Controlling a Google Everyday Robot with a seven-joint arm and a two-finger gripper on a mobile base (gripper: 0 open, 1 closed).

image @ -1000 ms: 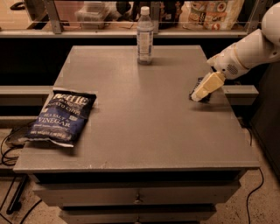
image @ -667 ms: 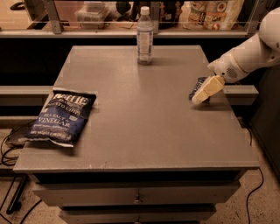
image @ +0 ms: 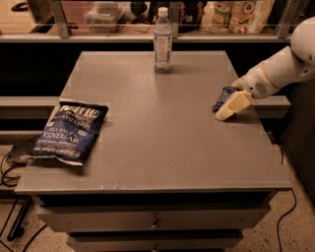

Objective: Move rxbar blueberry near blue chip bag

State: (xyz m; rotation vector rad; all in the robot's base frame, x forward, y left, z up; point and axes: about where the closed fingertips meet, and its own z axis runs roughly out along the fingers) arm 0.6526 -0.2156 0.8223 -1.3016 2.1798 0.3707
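Note:
The rxbar blueberry (image: 223, 97), a small dark navy bar, lies flat on the grey table (image: 157, 142) near its right edge. My gripper (image: 231, 106), cream-coloured at the end of the white arm (image: 275, 71), reaches in from the right. It is low over the table at the bar's right side and hides part of the bar. The blue chip bag (image: 69, 131), large and dark blue with white "Vinegar" lettering, lies at the table's left edge, far from the bar.
A clear plastic water bottle (image: 163, 40) stands upright at the back middle of the table. A shelf with boxes and bags (image: 236, 12) runs behind the table. Cables lie on the floor at the left (image: 10, 167).
The gripper has moved slightly down, and more of the navy bar now shows at its left side. The chip bag and bottle have not moved.

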